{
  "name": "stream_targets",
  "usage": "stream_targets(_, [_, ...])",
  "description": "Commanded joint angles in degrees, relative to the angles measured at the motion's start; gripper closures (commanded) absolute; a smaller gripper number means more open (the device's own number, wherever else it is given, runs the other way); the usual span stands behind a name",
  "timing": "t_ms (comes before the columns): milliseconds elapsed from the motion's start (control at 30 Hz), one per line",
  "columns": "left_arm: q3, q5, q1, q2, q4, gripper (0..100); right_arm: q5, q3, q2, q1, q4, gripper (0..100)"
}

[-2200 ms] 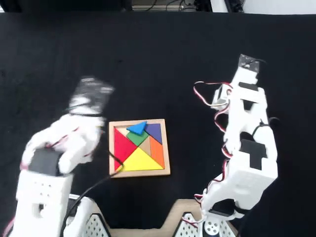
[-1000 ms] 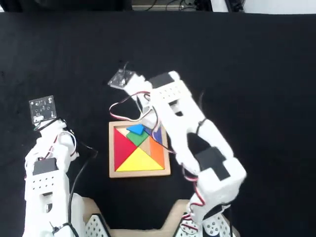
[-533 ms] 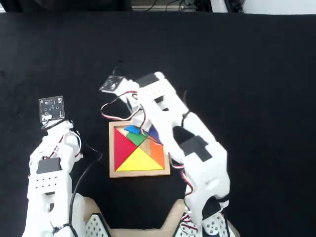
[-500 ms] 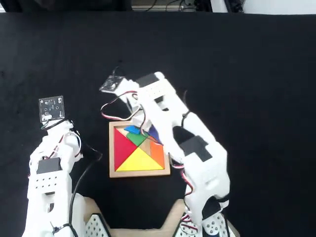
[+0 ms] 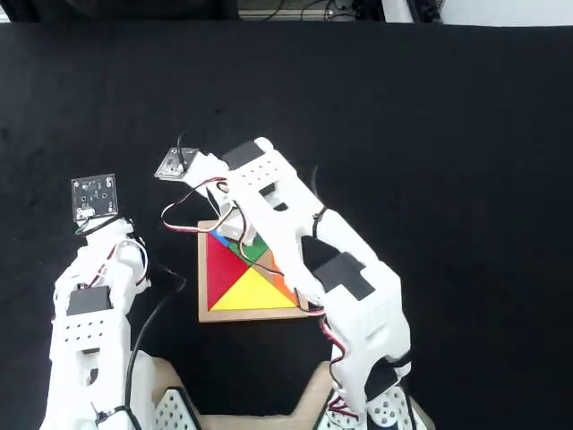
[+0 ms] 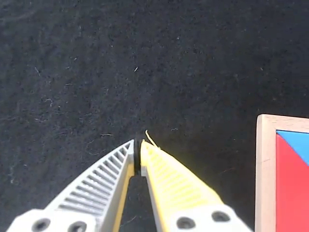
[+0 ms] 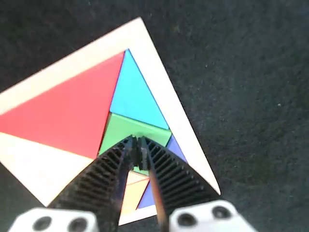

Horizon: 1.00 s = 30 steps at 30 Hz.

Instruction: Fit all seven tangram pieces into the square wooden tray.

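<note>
The square wooden tray (image 5: 206,309) lies between the two arms. In it I see the red triangle (image 5: 220,262), the yellow triangle (image 5: 252,292), the green square (image 5: 257,252) and an orange piece (image 5: 283,285). My right arm (image 5: 295,233) stretches across the tray and hides its far corner. In the right wrist view my right gripper (image 7: 137,143) is shut and empty, tips down on the green square (image 7: 130,128), beside the blue triangle (image 7: 133,96) that lies flat between the red triangle (image 7: 72,108) and the tray rim (image 7: 161,63). My left gripper (image 6: 139,145) is shut and empty over black cloth, left of the tray (image 6: 264,169).
The table is covered with black cloth (image 5: 430,134), bare on the far and right sides. My left arm (image 5: 89,296) stands left of the tray. Red and white wires (image 5: 183,210) hang from the right arm near the tray's far left corner.
My right arm swung in from the right and slid left across the tray's far side. The blue triangle, earlier lying askew on top, now lies flat. The left arm drew back left, then stayed still.
</note>
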<state>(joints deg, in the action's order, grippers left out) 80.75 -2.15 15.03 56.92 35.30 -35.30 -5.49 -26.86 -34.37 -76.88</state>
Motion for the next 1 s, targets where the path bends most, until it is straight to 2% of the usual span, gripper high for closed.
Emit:
stream_targets(0, [0.0,-0.3,-0.3,0.0,-0.9,97,0.0,-3.1,0.9,-0.7,-0.4,98.7])
stream_targets(133, [0.0,-0.3,-0.4,0.0,-0.9,97,0.3,-4.7,0.8,-0.7,0.0,98.7])
stream_targets(267, [0.0,-0.3,-0.3,0.0,-0.9,97,3.6,-7.5,0.5,-0.9,0.2,98.7])
stream_targets(467, [0.0,-0.3,-0.3,0.0,-0.9,97,3.9,-4.7,-2.3,-0.9,3.9,98.7])
stream_targets(700, [0.0,-0.3,-0.3,0.0,-0.9,97,3.9,-4.6,-3.8,-0.5,1.2,98.7])
stream_targets(833, [0.0,-0.3,-0.3,0.0,-1.1,97,3.6,-9.6,0.7,0.5,-6.5,98.8])
stream_targets(967, [0.0,0.0,-0.1,0.4,-1.0,97,4.0,-17.8,13.1,2.6,-22.8,98.8])
